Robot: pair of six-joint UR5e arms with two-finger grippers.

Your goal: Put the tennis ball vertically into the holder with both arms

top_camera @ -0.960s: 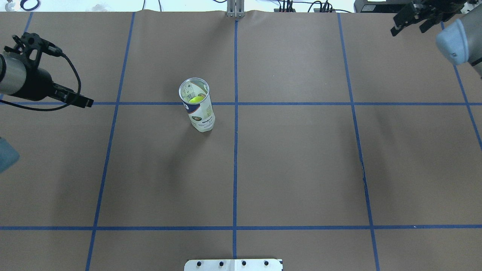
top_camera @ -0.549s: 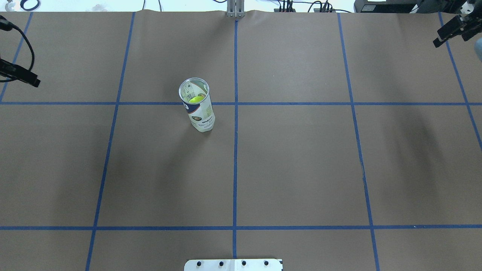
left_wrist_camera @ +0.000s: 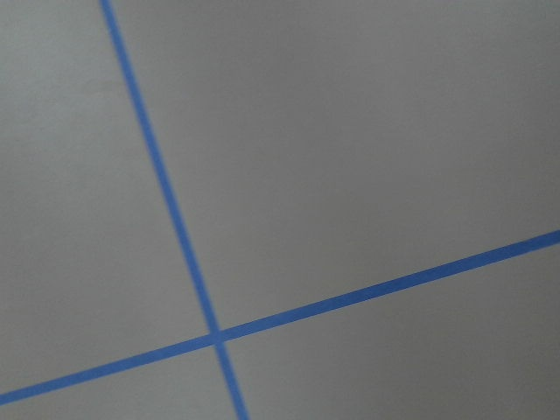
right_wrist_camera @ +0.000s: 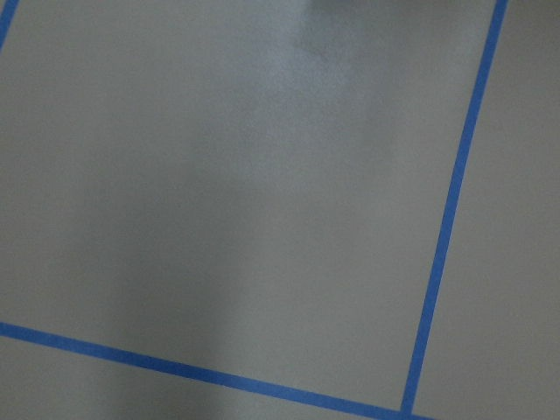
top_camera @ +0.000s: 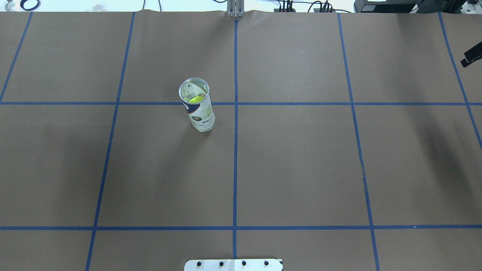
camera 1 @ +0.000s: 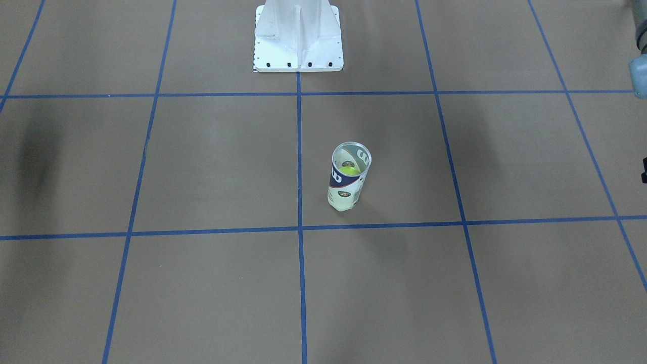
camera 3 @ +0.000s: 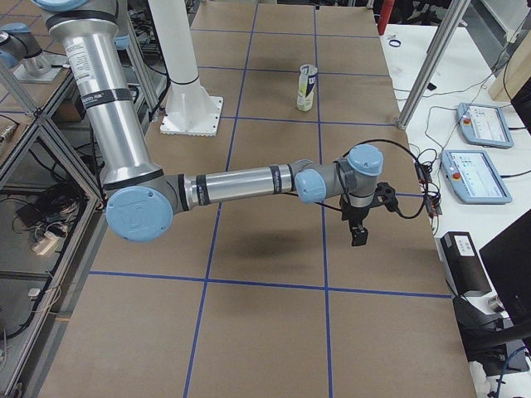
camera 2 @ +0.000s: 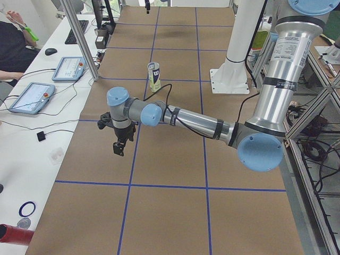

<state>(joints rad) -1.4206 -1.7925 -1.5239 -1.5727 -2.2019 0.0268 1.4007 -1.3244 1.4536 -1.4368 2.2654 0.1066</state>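
The holder (top_camera: 198, 107), a clear can with a white and navy label, stands upright left of the table's centre line, mouth open to the top. A yellow-green tennis ball (top_camera: 195, 99) lies inside it, also seen through the mouth in the front view as the ball (camera 1: 349, 171) in the holder (camera 1: 348, 182). My left gripper (camera 2: 118, 147) hangs over the table's left end, far from the holder; it is open. My right gripper (camera 3: 358, 235) hangs over the right end, only a black tip (top_camera: 471, 58) showing overhead; it is open too. Both wrist views show only paper and tape.
The white pedestal base (camera 1: 298, 45) stands at the robot's side of the table. Blue tape lines (top_camera: 235, 150) grid the brown paper. Tablets (camera 2: 31, 98) and cables lie on the side table, where a person's arm (camera 2: 13, 40) rests; a post (camera 3: 423, 79) stands by the far edge.
Both arms have swung outward, away from the holder. The left arm has left the overhead view and the right shows only a tip. The holder and ball have not moved.
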